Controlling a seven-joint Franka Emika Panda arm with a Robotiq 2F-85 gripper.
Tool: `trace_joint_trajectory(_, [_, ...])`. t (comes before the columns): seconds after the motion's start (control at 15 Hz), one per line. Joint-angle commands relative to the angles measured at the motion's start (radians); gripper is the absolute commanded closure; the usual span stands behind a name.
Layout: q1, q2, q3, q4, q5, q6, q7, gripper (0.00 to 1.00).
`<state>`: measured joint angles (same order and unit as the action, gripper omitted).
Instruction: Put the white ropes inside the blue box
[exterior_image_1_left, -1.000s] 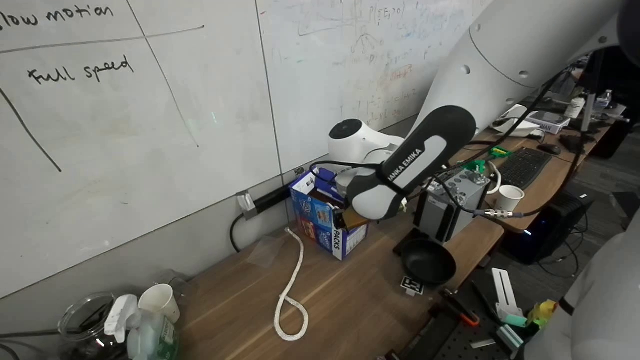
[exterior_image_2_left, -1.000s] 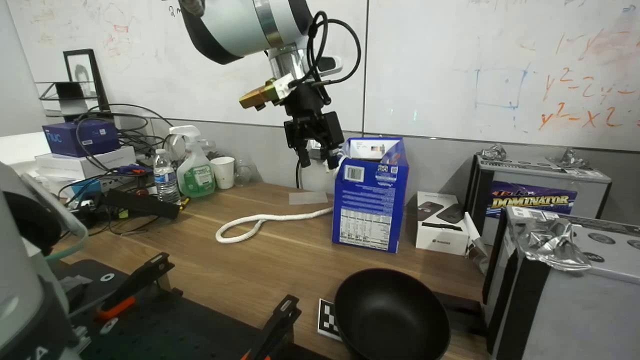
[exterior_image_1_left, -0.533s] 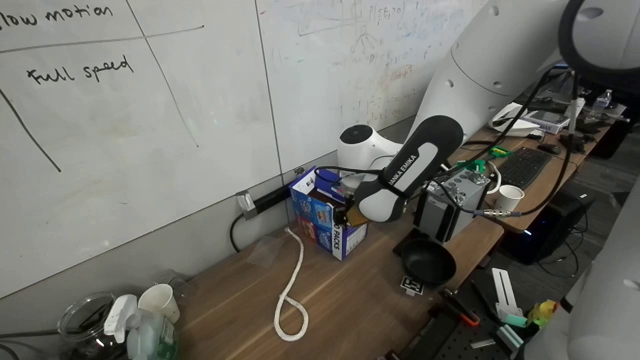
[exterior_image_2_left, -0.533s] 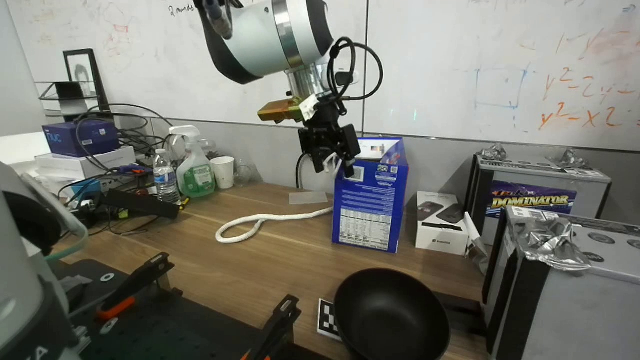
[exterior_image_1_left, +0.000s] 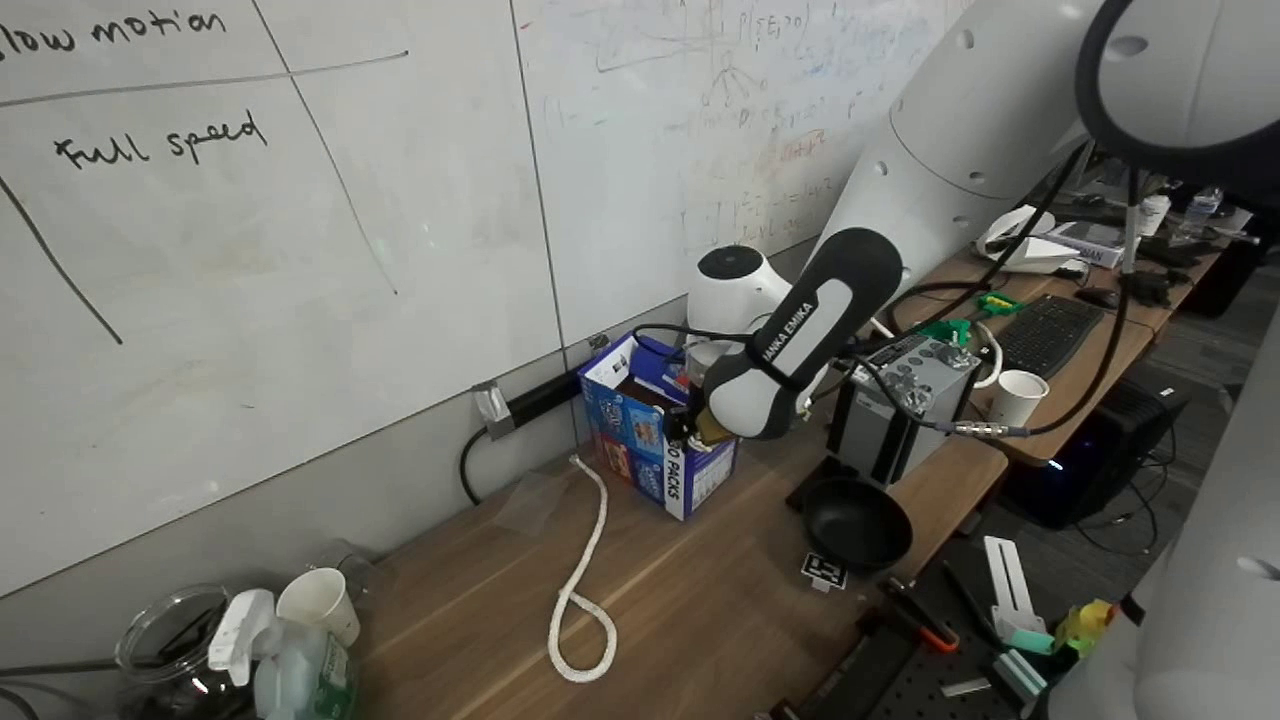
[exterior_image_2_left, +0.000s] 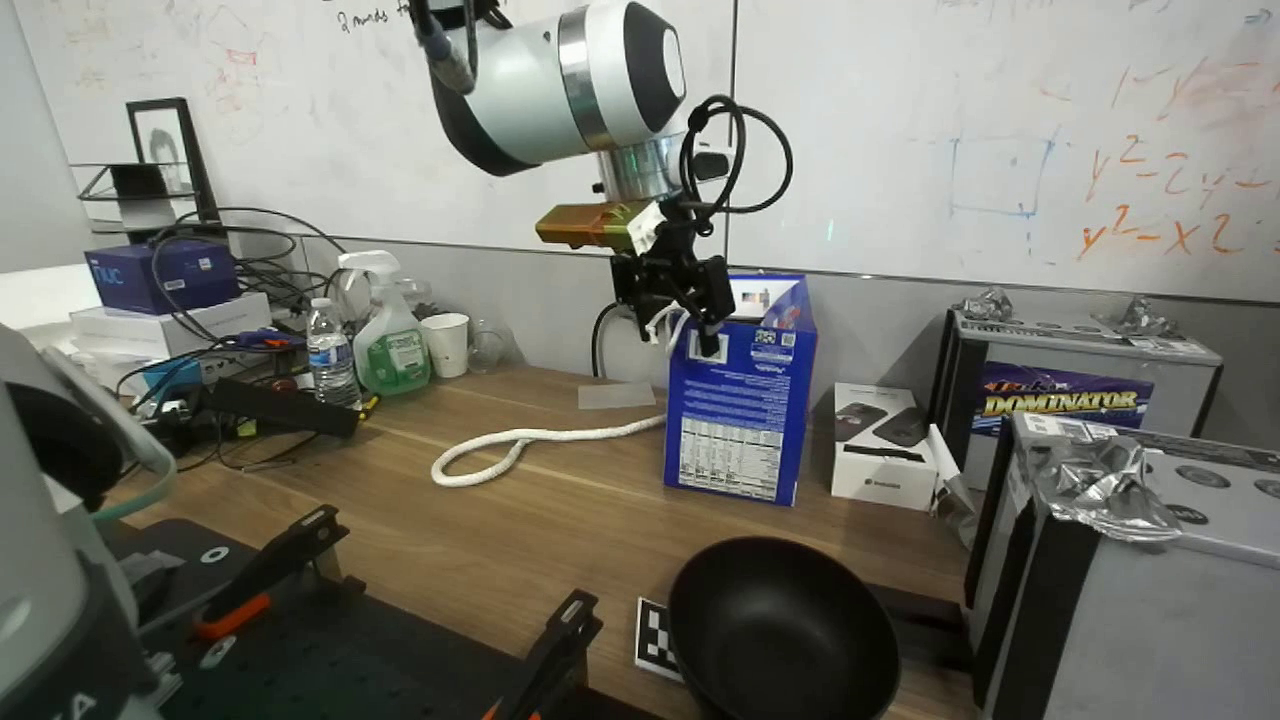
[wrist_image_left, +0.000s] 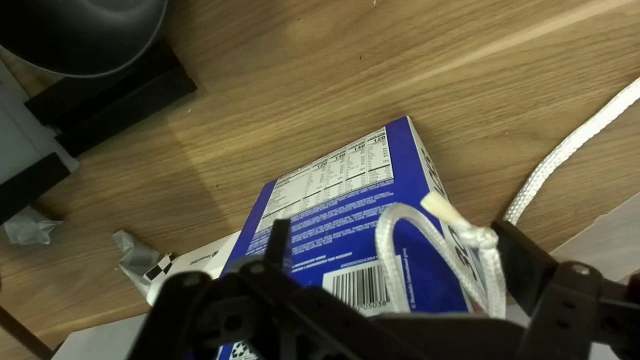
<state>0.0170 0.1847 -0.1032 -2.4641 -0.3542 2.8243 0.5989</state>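
Observation:
The blue box (exterior_image_2_left: 740, 400) stands upright and open at the top on the table in both exterior views (exterior_image_1_left: 640, 440). It also shows in the wrist view (wrist_image_left: 310, 220). One white rope (exterior_image_1_left: 597, 530) lies on the table beside the box, with a loop at one end; it shows in the wrist view (wrist_image_left: 570, 146). Another white rope (wrist_image_left: 385, 240) hangs in a loop with a knotted end against the box's outer side; its rest is hidden. My gripper (exterior_image_2_left: 675, 330) is open at the box's top edge. In the wrist view the hanging rope lies between its spread fingers (wrist_image_left: 395, 235), unclamped.
A black pan (exterior_image_2_left: 785, 620) stands on the table in front of the box. A white carton (exterior_image_2_left: 885, 470) and grey electronic units (exterior_image_2_left: 1110, 600) stand on one side. A spray bottle (exterior_image_2_left: 392, 340) and paper cup (exterior_image_2_left: 446, 345) stand on the other. The whiteboard wall (exterior_image_2_left: 900, 180) is behind.
My open gripper has moved over toward the box's top edge and slightly down, now overlapping its back panel. The hanging rope shows more clearly between the fingers. The box and table rope have not moved.

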Motion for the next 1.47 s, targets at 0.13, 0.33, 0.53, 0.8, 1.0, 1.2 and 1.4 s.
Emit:
trace_joint_trajectory(0.13, [-0.008,0.029,0.012,0.024,0.180,0.046,-0.191,0.00])
trace_joint_trajectory(0.33, [-0.019,0.034,0.033,0.029,0.274,0.048,-0.282,0.00])
trace_joint_trajectory(0.53, [-0.026,0.035,0.052,0.036,0.351,0.041,-0.354,0.00])
trace_joint_trajectory(0.8, [-0.046,0.032,0.090,0.042,0.461,0.038,-0.444,0.34])
trace_joint_trajectory(1.0, [-0.080,0.027,0.134,0.049,0.576,0.038,-0.525,0.58])
trace_joint_trajectory(1.2, [-0.095,0.019,0.152,0.064,0.648,0.041,-0.560,0.80])
trace_joint_trajectory(1.4, [-0.095,-0.003,0.146,0.082,0.664,0.038,-0.557,1.00])
